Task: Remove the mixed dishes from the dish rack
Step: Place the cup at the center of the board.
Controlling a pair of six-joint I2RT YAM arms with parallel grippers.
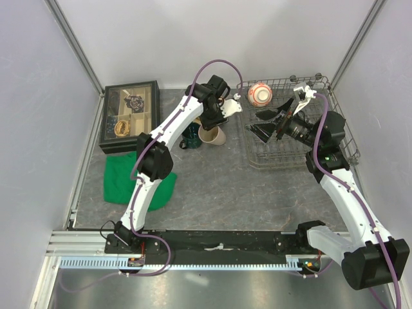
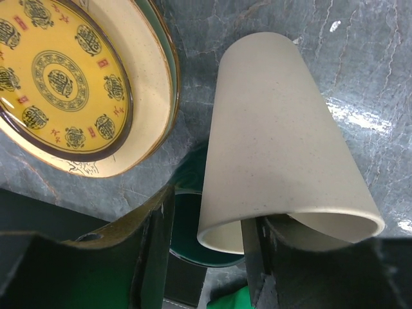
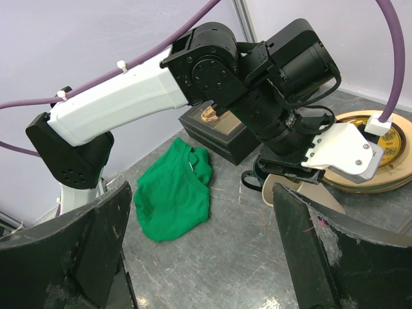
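Most of the unloading looks done: the beige cup (image 2: 277, 129) is tipped at a slant left of the dish rack (image 1: 283, 158), beside the stacked plates (image 2: 64, 84) and the dark green mug (image 1: 190, 136). The left gripper (image 2: 205, 225) straddles the cup's rim, fingers parted and loose. The red-and-white bowl (image 1: 260, 94) sits in the rack's far left corner, and the right gripper (image 3: 201, 225) hangs over the rack wide open and empty

One left finger (image 2: 151, 257) and the beige cup (image 2: 277, 129) hide most of the dark green mug (image 2: 188, 225) from me. The yellow-patterned plate (image 2: 71, 84) is cut off top-left.
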